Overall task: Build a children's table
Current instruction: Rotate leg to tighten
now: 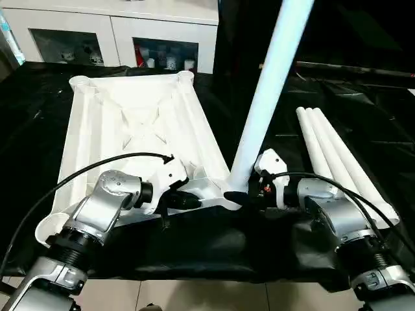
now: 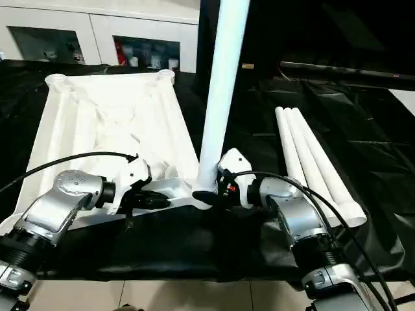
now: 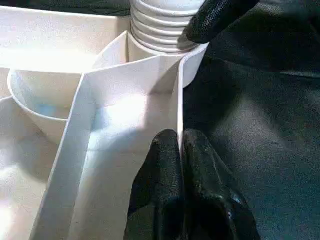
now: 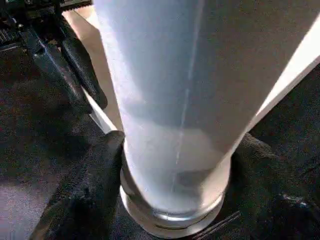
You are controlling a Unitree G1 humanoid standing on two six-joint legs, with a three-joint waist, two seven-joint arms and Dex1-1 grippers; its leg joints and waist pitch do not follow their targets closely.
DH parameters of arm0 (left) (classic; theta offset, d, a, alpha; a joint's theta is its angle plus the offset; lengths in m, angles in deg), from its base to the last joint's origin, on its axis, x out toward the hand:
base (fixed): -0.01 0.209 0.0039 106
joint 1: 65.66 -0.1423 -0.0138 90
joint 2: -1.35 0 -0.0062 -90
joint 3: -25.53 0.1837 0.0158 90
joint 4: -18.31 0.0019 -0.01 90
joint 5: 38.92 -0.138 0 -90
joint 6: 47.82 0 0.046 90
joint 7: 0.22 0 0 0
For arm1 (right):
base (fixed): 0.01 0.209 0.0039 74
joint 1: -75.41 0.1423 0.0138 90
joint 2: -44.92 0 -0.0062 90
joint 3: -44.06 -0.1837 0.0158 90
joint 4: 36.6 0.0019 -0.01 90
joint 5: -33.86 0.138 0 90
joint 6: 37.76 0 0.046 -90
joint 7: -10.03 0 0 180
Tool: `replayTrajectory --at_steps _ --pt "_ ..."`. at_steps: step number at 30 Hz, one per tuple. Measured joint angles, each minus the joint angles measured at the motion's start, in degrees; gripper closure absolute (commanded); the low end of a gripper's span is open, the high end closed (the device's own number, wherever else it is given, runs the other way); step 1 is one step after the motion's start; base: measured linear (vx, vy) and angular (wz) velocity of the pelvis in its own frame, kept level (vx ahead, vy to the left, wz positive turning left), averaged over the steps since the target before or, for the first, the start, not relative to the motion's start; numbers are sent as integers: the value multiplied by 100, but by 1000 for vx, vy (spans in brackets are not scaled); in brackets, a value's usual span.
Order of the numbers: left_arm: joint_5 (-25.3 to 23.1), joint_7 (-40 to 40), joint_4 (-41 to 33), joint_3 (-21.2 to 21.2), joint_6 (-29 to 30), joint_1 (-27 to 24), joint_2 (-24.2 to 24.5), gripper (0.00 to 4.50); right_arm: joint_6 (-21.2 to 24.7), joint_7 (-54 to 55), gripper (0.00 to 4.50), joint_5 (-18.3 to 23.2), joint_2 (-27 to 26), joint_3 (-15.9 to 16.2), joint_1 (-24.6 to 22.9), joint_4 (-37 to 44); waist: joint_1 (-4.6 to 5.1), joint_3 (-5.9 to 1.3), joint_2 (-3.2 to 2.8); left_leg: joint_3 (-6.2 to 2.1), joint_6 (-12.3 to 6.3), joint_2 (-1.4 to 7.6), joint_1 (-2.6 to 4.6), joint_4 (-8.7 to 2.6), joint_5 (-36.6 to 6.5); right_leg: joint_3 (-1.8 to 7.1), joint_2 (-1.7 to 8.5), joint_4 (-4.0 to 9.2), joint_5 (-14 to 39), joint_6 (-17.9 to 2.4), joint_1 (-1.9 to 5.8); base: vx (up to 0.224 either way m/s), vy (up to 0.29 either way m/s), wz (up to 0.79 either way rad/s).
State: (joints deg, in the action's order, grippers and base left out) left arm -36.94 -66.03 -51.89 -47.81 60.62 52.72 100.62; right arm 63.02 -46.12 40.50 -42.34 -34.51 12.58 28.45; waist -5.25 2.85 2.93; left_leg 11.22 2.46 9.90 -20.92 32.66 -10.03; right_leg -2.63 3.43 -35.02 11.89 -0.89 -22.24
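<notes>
Both my grippers work at the near corner of the top (image 1: 139, 126), which lies upside down on the black cloth (image 2: 363, 116). With my right gripper (image 4: 172, 165) I clamp the leg (image 1: 266, 97) low down, one finger on each side of the tube. This leg stands almost upright in the near right corner socket (image 3: 192, 60) and leans a little to my right. With my left gripper (image 3: 181, 150) I pinch the thin edge wall of the top just beside that socket, fingers pressed together on the rib.

From the head I see the whole layout: the ribbed underside with an X of ribs in the middle, two round sockets at the far corners, and three more legs (image 1: 340, 159) lying side by side on the cloth to my right, well apart from the top. Behind the work table stands a white cabinet (image 1: 117, 32) with glass doors and small things inside that I cannot make out.

My left wrist camera shows what the head does not: the threaded rings of the leg sitting in the socket, a few rings above the rim, and a black fingertip (image 3: 215, 17) of my right gripper touching them. My right wrist camera shows the leg's flared bottom between my fingers, and my left gripper beyond it.
</notes>
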Motion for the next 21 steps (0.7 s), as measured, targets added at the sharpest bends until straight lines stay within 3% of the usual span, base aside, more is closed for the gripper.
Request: replayTrajectory --at_steps 5,7,14,21 --pt "-119 462 177 -41 48 84 -203 450 -26 847 179 -4 -481 -306 -1 -360 39 -7 10 0 3 2 41 5 3 1 0 -10 -7 -8 26 0 0 0" --pt "-291 1017 443 -55 167 252 -478 450 -30 1677 181 -7 -846 -533 162 -760 53 -9 14 0 8 2 81 8 6 3 0 -6 7 16 53 0 0 0" --pt "-469 2315 865 -204 736 643 -1290 450 -178 3885 181 -110 -1830 -1100 730 -1697 139 -10 19 -1 15 2 80 10 10 5 0 0 2 9 40 0 0 0" --pt "-508 2536 821 -278 923 696 -1433 450 -482 4309 181 -280 -1982 -1115 989 -2099 171 -14 24 -1 14 2 71 2 4 3 0 0 -23 -19 37 0 0 0"
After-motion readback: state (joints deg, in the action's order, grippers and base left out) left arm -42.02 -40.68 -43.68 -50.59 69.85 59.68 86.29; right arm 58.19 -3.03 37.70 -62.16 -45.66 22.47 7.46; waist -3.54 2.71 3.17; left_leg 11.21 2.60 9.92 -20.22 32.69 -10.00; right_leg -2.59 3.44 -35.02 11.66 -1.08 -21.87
